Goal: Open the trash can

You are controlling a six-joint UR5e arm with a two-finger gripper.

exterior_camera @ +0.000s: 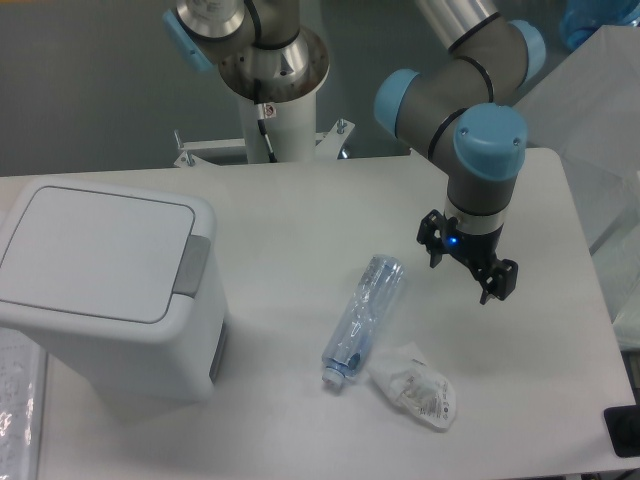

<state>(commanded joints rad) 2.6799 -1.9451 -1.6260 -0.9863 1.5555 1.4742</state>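
Hovering over the right half of the white bench (pixel 300 200), the gripper (pixel 468 262) hangs from the arm's blue-capped wrist with its jaws spread apart and nothing between them. A small blue light glows on its body. Over on the left, well apart from it, sits the trash can (pixel 110 290), a big boxy white bin near the bench's left edge. Its flat lid (pixel 95 250) lies shut, and the grey push-button tab (pixel 193 266) shows on the right rim of that lid. Between bin and gripper, a clear plastic bottle (pixel 362 320) lies on its side, cap toward the near edge. Just beside its cap end rests a crumpled clear wrapper (pixel 418 388).
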